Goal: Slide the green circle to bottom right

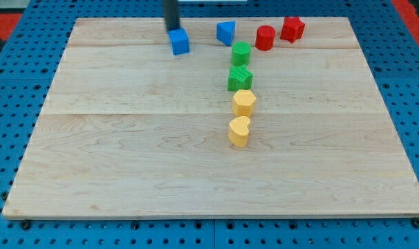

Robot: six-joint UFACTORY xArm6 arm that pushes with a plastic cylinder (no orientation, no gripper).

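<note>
The only part of the robot in view is a straight rod (171,14), dark grey to black, with a smooth, plain surface that carries no visible markings, screws or cables. It enters at the 12 o'clock edge of the view, a little towards 11, so its upper part is cut off. My tip (173,30) is the rod's blunt, squared-off lower end, the same dark colour and width as the shaft.

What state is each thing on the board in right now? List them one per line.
My tip: down at the view's top, touching the blue cube.
Blue cube: against my tip.
Blue block: standing alone.
Green circle: untouched, just above the green star.
Green star: between circle and yellow hexagon.
Yellow hexagon: upright.
Yellow heart: upright.
Red cylinder: upright.
Red star: upright.
</note>
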